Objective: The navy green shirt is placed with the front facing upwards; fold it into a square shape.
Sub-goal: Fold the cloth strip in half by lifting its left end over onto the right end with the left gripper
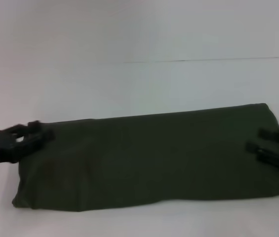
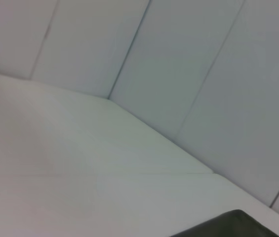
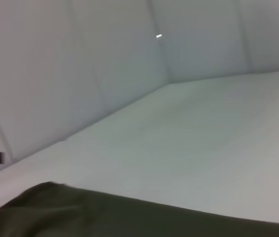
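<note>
The navy green shirt lies as a long dark band across the lower half of the head view, already folded lengthwise, with only plain green cloth showing; no lettering or neck label can be made out on it. Its right end runs to the frame's right edge, so the outline there cannot be followed fully, while its left end finishes in a rounded corner at the lower left. The far edge runs in a fairly straight line, rising slightly toward the upper right, and the near edge sits close to the bottom of the frame. The white table stretches open and bare behind the shirt across the whole upper half of the head view, with only a thin strip of it in front. The left gripper sits at the shirt's left end, at the middle left of the frame, its dark fingers over the cloth's upper corner; the jaws are part open, not closed on the fabric. The right gripper sits over the shirt's right end at the middle right, partly cut off by the frame edge, and its jaws are part open too. Each wrist view shows only a dark corner of the shirt low in the frame against table and pale wall panels.
</note>
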Robot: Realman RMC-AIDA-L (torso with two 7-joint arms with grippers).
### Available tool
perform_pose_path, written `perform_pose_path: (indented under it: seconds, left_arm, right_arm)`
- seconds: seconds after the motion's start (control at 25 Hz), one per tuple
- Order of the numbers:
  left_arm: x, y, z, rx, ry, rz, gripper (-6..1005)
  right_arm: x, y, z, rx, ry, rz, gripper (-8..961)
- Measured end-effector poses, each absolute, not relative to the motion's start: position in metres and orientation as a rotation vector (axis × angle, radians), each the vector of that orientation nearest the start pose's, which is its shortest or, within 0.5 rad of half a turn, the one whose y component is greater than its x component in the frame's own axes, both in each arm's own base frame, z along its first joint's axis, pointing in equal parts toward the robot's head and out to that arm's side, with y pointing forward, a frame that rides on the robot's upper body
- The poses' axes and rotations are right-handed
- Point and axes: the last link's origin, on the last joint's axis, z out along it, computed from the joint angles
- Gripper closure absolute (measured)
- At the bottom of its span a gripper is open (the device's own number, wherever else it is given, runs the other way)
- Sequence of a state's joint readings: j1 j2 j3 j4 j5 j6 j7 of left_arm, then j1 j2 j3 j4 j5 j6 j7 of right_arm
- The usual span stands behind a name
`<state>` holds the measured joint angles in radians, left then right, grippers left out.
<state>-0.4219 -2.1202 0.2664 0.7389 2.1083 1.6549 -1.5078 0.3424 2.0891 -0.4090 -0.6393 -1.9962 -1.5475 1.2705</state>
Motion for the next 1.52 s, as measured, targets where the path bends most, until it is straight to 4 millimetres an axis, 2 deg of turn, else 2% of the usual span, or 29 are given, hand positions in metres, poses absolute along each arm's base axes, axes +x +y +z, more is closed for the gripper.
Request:
perform_pose_path:
  seconds: [0.16,0.4,1.0,1.52]
  left_arm:
    - [-0.315,0.303,0.019,-2.331,-1.066,-0.864,403]
    - [-0.324,0.301,0.003,-2.287,-1.156,-0.840,403]
    - [-0.350,0.288,-0.010,-2.205,-1.269,-0.707,405]
    - [-0.353,0.289,-0.005,-2.153,-1.268,-0.740,406]
  right_arm:
    - [0.327,0.293,0.018,-2.397,0.797,0.749,286]
    - [0.322,0.301,0.016,-2.404,0.793,0.746,287]
    - [0.317,0.309,0.017,-2.407,0.773,0.744,289]
    - [0.316,0.310,0.016,-2.408,0.787,0.753,293]
